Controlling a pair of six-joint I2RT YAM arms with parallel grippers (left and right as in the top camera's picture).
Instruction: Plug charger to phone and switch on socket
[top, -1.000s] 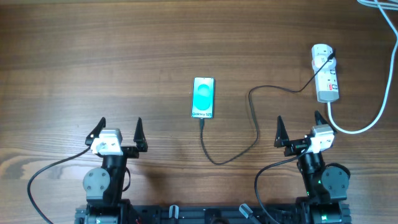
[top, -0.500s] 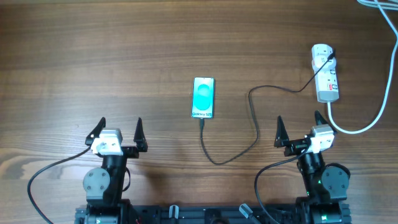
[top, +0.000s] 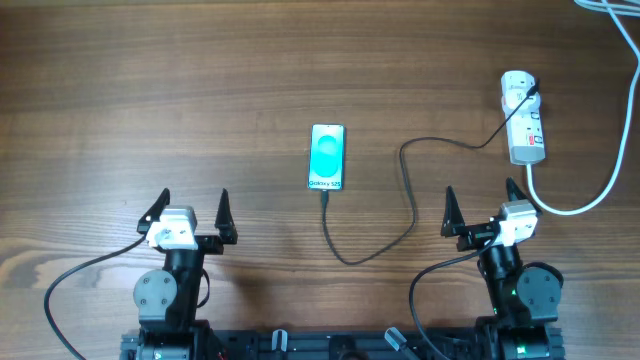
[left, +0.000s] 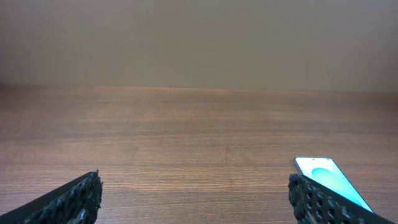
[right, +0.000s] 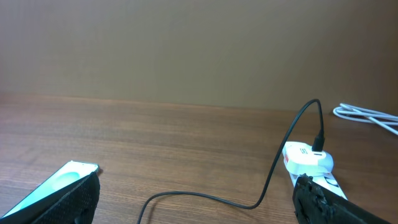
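Your left gripper (top: 192, 205) and right gripper (top: 480, 195) sit at the near edge of the table (top: 150, 90), fingers (top: 225, 208) spread wide and holding nothing. The phone (top: 327, 157) lies screen-up at mid-table. The charger (top: 410, 200) touches its near end and loops right to the socket (top: 523, 120) at far right.

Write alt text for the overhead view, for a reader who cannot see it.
A phone lies screen-up in the middle of a wooden table, and a thin black charger loops from its near end to a white socket at the far right. At the near edge, the left gripper and right gripper are open and empty.
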